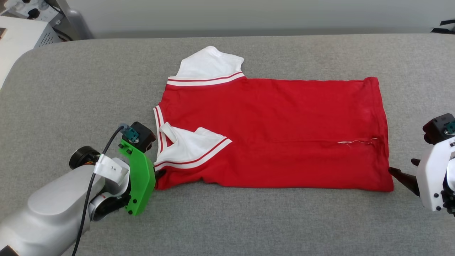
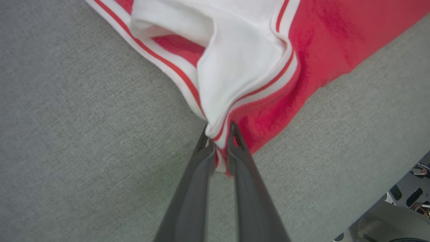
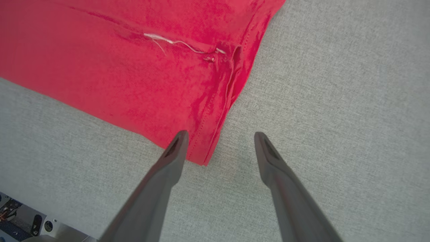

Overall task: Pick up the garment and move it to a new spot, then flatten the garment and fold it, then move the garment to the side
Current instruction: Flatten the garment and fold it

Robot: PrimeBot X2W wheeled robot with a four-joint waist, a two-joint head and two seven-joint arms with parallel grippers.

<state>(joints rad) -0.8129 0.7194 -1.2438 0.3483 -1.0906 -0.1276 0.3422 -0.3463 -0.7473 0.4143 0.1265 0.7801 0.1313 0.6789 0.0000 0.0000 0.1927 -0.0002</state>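
The garment [image 1: 270, 131] lies spread on the grey surface, a red shirt with white sleeves and red-and-white striped trim, neck end to the left, hem to the right; no print shows. My left gripper [image 2: 218, 132] is shut on the garment's striped trim [image 2: 215, 134] at its near left corner, where its green-bracketed wrist [image 1: 140, 181] meets the cloth. My right gripper [image 3: 218, 137] stands open at the near right hem corner [image 3: 201, 151], its fingers straddling that corner. In the head view the right gripper [image 1: 400, 174] reaches in from the right edge.
The grey padded table [image 1: 227, 220] stretches wide around the shirt. White equipment [image 1: 21, 35] stands beyond the far left corner. A loose white thread [image 3: 174, 42] runs along a seam near the hem.
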